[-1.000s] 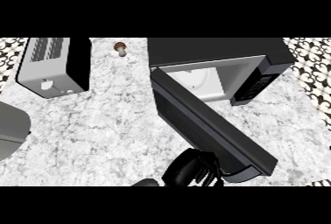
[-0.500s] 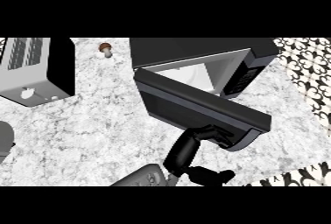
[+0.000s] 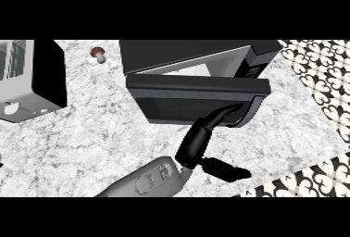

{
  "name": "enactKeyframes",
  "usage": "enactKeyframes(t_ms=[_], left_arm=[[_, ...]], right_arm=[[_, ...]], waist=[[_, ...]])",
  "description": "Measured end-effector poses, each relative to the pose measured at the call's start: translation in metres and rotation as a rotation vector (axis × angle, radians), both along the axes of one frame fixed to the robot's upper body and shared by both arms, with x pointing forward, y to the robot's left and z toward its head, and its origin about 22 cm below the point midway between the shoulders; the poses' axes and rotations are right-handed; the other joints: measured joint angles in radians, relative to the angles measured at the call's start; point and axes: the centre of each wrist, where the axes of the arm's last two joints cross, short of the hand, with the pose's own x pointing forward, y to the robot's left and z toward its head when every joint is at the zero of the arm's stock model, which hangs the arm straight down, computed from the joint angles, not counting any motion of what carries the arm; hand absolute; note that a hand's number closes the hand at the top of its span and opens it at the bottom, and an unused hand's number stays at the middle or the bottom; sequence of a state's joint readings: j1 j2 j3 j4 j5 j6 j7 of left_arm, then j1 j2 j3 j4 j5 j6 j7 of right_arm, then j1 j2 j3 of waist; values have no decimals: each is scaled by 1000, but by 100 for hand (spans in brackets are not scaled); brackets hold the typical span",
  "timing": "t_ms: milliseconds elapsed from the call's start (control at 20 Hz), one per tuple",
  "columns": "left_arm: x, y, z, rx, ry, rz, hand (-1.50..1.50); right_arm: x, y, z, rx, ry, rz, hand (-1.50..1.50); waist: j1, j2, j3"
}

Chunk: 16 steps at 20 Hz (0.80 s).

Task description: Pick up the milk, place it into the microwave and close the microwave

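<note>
Bench: white-grey marbled top; carries everything below.
Microwave: black box at the far middle of the bench. Pale cavity shows only as a narrow wedge above the door.
Microwave door: dark panel with a window, swung most of the way toward the opening; not shut, a gap remains on the hinge-far side.
Toaster: silver and black, at the left edge, well apart from the microwave.
Left hand: black, reaching up from the lower edge; fingers spread, one against the door's outer face near its right end, the other pointing away, curled round nothing.
Right hand: not in view.
Mushroom: small, brown cap, on the bench just left of the microwave.
Milk: not visible; cannot tell whether it stands inside the cavity, as the door hides most of it.
Handling, judged: the door is stiff, hinged and light to swing; a flat push near the free edge suits it better than a grasp. Milk carton likely light, thin-walled; take it round the body.
Step, judged: closing the door.
</note>
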State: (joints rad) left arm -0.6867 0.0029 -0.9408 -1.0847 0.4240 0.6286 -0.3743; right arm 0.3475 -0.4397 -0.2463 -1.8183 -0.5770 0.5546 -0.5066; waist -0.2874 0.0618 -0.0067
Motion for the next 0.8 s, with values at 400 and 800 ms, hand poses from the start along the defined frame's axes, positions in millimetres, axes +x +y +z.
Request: enactKeyframes(t_ms=[400, 800], left_arm=[[21, -4, 14, -22, -23, 48, -150], [37, -8, 26, -36, -47, 84, -150]], right_arm=[[12, -2, 17, 3, -26, 73, -150], [22, -3, 30, 8, -44, 130, -150]], waist=[[-43, 13, 1], [-77, 25, 3]])
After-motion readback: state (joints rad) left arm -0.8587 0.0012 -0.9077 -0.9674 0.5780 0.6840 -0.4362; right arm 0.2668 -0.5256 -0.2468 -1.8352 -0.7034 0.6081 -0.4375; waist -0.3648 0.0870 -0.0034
